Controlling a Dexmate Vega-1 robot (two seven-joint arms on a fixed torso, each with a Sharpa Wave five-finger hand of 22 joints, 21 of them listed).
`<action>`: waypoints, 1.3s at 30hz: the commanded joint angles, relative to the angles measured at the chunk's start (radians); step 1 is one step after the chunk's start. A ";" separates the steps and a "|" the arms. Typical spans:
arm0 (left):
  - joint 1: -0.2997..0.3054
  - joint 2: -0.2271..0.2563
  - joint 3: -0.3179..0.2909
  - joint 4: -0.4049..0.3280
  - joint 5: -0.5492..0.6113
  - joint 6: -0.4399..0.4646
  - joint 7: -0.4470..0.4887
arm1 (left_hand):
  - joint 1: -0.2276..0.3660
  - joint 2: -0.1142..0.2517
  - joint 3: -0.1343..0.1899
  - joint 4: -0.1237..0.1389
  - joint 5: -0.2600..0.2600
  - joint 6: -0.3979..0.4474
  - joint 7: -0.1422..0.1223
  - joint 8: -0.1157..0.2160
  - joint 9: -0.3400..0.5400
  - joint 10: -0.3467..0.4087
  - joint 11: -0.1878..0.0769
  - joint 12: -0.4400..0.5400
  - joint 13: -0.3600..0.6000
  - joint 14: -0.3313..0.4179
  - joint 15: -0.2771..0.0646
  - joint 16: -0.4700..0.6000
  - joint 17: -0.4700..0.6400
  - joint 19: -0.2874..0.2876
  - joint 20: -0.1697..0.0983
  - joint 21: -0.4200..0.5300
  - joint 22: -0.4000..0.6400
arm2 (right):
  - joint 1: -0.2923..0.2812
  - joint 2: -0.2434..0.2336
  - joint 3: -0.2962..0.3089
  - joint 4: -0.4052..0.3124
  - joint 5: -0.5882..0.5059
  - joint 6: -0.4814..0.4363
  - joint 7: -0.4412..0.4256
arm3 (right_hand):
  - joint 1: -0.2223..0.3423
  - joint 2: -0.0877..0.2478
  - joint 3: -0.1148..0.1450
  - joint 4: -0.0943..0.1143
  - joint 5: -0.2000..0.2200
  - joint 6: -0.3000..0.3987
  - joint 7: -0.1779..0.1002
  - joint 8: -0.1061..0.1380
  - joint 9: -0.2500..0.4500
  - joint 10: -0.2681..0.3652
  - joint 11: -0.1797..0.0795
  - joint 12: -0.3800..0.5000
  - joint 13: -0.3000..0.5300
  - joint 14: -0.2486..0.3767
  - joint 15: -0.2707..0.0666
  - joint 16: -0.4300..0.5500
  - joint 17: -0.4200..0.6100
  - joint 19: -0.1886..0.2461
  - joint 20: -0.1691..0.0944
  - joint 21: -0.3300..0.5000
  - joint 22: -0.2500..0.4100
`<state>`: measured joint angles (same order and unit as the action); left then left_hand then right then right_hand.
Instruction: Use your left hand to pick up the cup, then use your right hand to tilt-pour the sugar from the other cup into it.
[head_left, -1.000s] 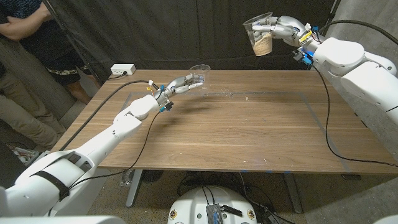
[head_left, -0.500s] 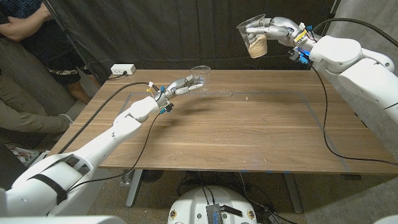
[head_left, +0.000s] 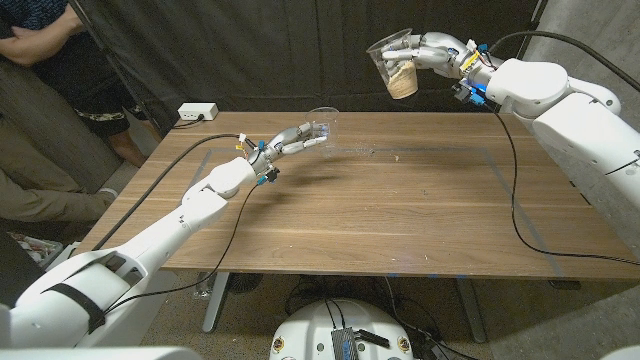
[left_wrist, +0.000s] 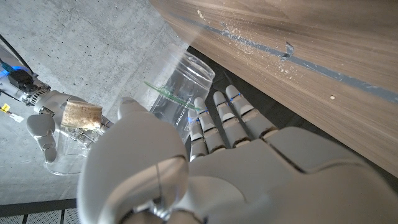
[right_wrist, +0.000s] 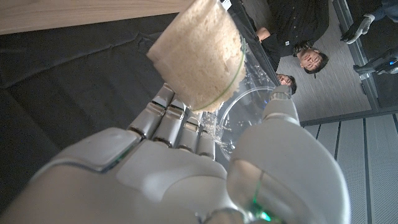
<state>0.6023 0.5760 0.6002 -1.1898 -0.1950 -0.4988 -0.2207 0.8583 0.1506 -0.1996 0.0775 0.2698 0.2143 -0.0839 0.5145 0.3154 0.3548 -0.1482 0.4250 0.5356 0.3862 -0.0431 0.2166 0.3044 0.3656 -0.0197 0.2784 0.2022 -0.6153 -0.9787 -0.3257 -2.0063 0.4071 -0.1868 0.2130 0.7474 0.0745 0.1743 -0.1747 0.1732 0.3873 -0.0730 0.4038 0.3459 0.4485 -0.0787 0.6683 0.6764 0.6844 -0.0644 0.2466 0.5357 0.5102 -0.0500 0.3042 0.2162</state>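
Note:
My left hand grips an empty clear plastic cup and holds it a little above the far part of the wooden table. The same cup shows past my left hand in the left wrist view. High at the back right, my right hand holds a second clear cup with brownish sugar in its bottom, tilted slightly. That sugar cup sits against my right hand in the right wrist view, and the sugar cup is also seen from the left wrist.
Spilled grains lie on the table near blue tape lines. A white power strip sits at the far left corner. A person stands beyond the table's left side. Black curtain hangs behind.
My right hand has carried the sugar cup leftward toward the empty cup. The left hand and its cup have stayed nearly in place.

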 joint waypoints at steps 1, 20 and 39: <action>0.002 -0.002 0.008 -0.005 -0.005 -0.007 -0.009 | 0.002 0.002 -0.003 0.005 -0.002 0.006 0.001 0.007 0.000 0.007 -0.001 0.005 0.004 0.005 -0.109 -0.003 0.004 0.002 -0.004 -0.002 0.004 | 0.045 0.014 -0.054 0.009 -0.043 -0.028 0.048 | 0.004 0.012 0.028 0.027 0.006 0.009 -0.002 0.001 0.005 0.010 -0.001 0.009 0.005 0.013 -0.167 -0.002 0.002 0.004 -0.074 0.003 0.002; -0.020 -0.016 0.014 0.034 -0.012 -0.025 -0.031 | 0.004 0.002 -0.003 0.007 -0.005 0.007 0.002 0.007 -0.001 0.010 0.000 0.006 0.005 0.007 -0.110 -0.003 0.005 0.002 -0.005 -0.002 0.004 | 0.107 0.047 -0.124 0.043 -0.116 -0.058 0.125 | 0.008 0.012 0.031 0.028 0.005 0.013 -0.004 -0.002 0.008 0.012 -0.001 0.007 0.008 0.014 -0.167 -0.002 0.005 0.003 -0.074 0.002 0.002; -0.036 -0.025 0.016 0.067 -0.015 -0.039 -0.049 | 0.005 0.001 -0.003 0.009 -0.007 0.008 0.002 0.008 -0.002 0.010 -0.004 0.005 0.006 0.007 -0.109 -0.003 0.006 0.002 -0.005 -0.002 0.004 | 0.177 0.084 -0.192 0.065 -0.202 -0.095 0.221 | 0.012 0.013 0.034 0.029 0.005 0.014 -0.004 -0.005 0.010 0.014 -0.004 0.004 0.008 0.016 -0.168 -0.001 0.007 0.002 -0.073 0.001 0.002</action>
<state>0.5755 0.5569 0.6139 -1.1409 -0.2089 -0.5286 -0.2601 0.8580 0.1503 -0.2039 0.0816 0.2660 0.2142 -0.0837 0.5185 0.3107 0.3548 -0.1483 0.4246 0.5405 0.3860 -0.0429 0.2166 0.3091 0.3658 -0.0196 0.2784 0.2022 -0.4732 -0.9136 -0.4865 -1.9526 0.2429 -0.2594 0.3849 0.7489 0.0758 0.1742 -0.1746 0.1739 0.3908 -0.0766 0.3980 0.3505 0.4540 -0.0840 0.6717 0.6829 0.6934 -0.0661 0.2466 0.5402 0.5101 -0.0499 0.3042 0.2162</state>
